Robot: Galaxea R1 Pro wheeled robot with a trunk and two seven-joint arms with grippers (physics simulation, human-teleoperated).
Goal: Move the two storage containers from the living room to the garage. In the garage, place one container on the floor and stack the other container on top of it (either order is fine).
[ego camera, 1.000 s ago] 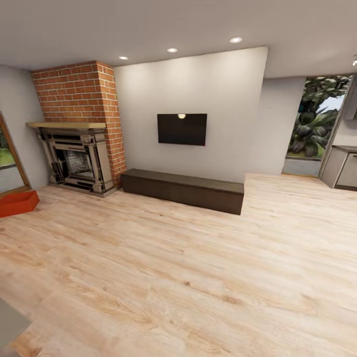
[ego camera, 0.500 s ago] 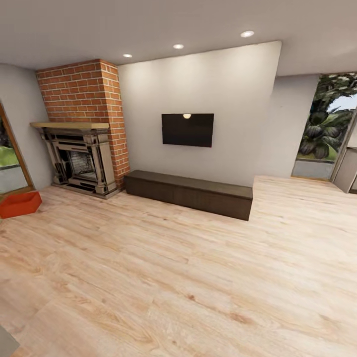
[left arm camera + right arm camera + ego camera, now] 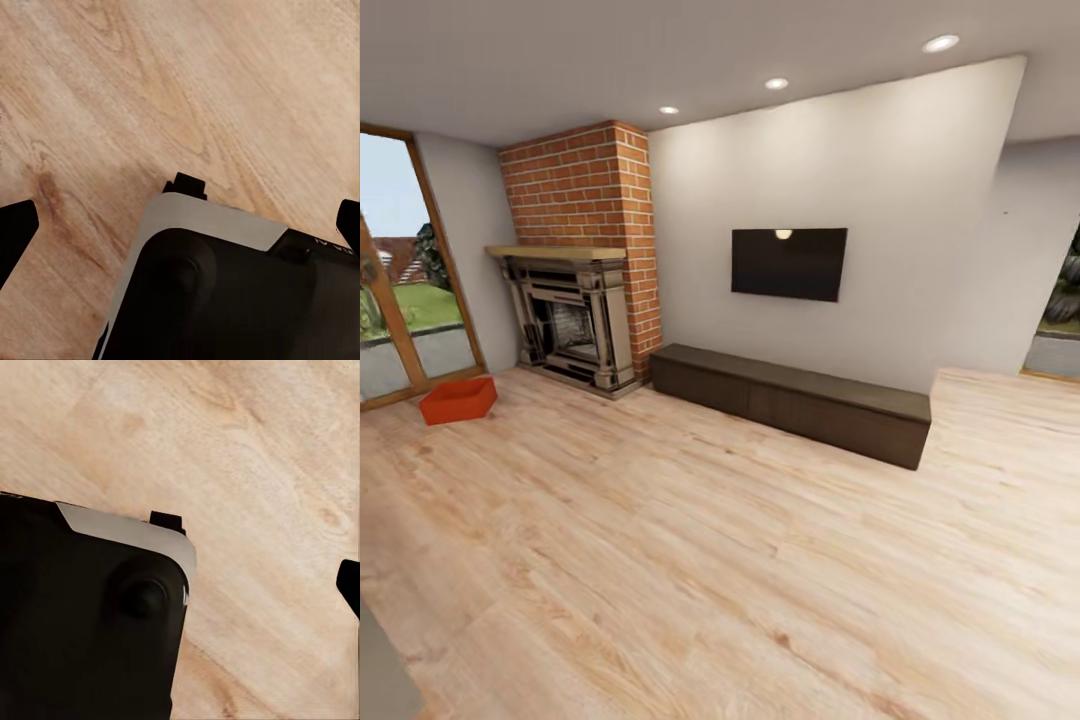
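Looking at one storage container [image 3: 457, 400] in the head view: red-orange, open top, sitting on the light wood-plank floor [image 3: 690, 560] of the living room. Parked way off to the left, just in front of the glass door [image 3: 405, 300] and left of the brick fireplace [image 3: 575, 320]. Well apart from both arms, so probably a drive and a turn to the left before any reaching. Long axis roughly across the view, angled a bit toward the fireplace. Closer to the left arm's side, though too far off to matter yet. No sign of a second bin here.

Wrist views: just planks below and a dark, grey-edged chunk of the robot's base [image 3: 225, 292]. Left gripper [image 3: 181, 225] spread wide, black fingertips [image 3: 15, 232] at opposite edges, nothing held. On the right gripper, one fingertip [image 3: 349, 585] visible, so can't tell how far open.
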